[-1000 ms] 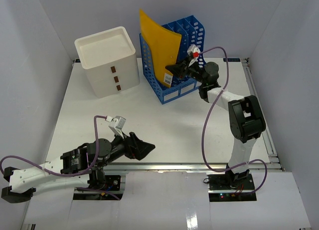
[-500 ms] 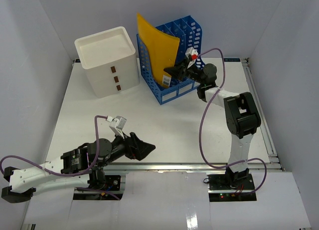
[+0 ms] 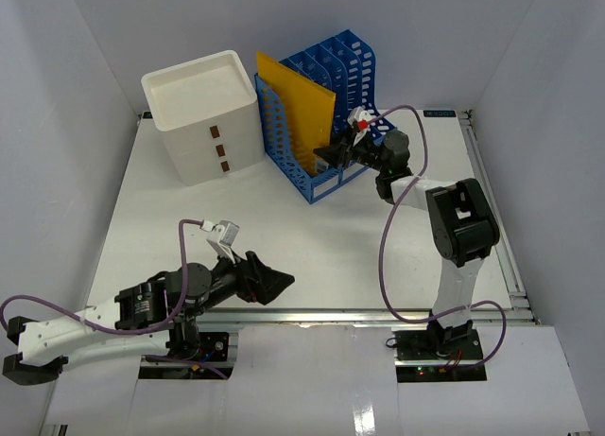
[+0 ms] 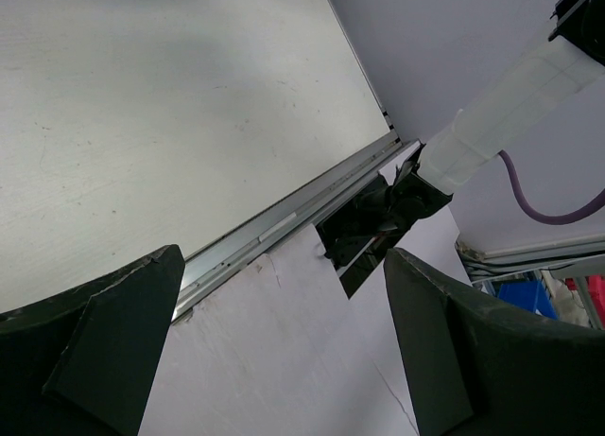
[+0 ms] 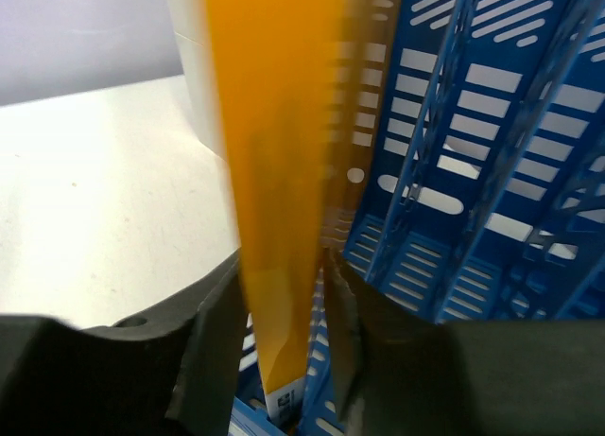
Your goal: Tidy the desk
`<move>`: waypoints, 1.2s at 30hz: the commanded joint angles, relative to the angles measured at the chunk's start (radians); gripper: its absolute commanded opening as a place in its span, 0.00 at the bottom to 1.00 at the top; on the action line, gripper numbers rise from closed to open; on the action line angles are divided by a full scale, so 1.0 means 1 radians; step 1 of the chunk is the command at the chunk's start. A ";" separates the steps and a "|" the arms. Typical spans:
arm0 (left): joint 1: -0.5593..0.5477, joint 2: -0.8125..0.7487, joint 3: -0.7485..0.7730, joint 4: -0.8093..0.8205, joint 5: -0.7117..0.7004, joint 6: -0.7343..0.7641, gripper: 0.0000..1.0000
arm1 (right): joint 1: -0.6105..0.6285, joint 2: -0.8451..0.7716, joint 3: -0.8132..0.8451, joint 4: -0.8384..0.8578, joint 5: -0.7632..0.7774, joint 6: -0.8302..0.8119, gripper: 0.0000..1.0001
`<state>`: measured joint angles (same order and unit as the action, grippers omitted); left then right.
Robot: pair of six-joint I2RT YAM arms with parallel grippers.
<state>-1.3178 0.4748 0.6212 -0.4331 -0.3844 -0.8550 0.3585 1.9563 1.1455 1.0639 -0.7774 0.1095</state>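
The desk (image 3: 321, 237) is a white tabletop with a metal rail. At its back stands a blue file rack (image 3: 364, 67) holding an upright yellow folder (image 3: 298, 110) in its leftmost slot. My right gripper (image 3: 331, 155) is at the rack's front, low on the folder. In the right wrist view the folder (image 5: 274, 171) hangs between the jaws of the right gripper (image 5: 279, 285). It lies against the left finger, with a narrow gap to the right finger, so the jaws are slightly open. My left gripper (image 3: 279, 283) rests wide open at the desk's near edge, holding nothing.
A white drawer box (image 3: 203, 114) stands at the back left beside the rack. The left wrist view shows the left gripper (image 4: 284, 266) over the desk's front rail (image 4: 284, 228) and white paper sheets below it. White walls enclose the desk.
The yellow folder has gone from leaning to upright and sunk into the rack slot. My right gripper has dropped lower with it and its jaws have parted slightly. The left arm has not moved.
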 commanded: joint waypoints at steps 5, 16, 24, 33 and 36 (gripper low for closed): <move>-0.004 -0.025 0.009 0.013 -0.021 0.011 0.98 | 0.010 -0.143 -0.014 -0.095 0.022 -0.048 0.66; -0.004 -0.079 0.037 0.013 -0.062 0.045 0.98 | -0.007 -0.437 0.025 -0.669 0.078 -0.231 0.96; -0.004 -0.068 0.098 0.003 -0.111 0.128 0.98 | -0.057 -0.813 -0.169 -0.912 0.165 -0.351 0.90; -0.004 -0.066 0.184 -0.009 -0.142 0.270 0.98 | -0.140 -1.166 -0.317 -1.286 0.321 -0.352 0.90; -0.004 -0.052 0.209 -0.007 -0.153 0.315 0.98 | -0.166 -1.188 -0.327 -1.403 0.318 -0.347 0.90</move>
<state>-1.3178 0.4041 0.7741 -0.4403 -0.5070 -0.6420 0.2368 0.7908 0.8436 -0.1150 -0.4963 -0.2318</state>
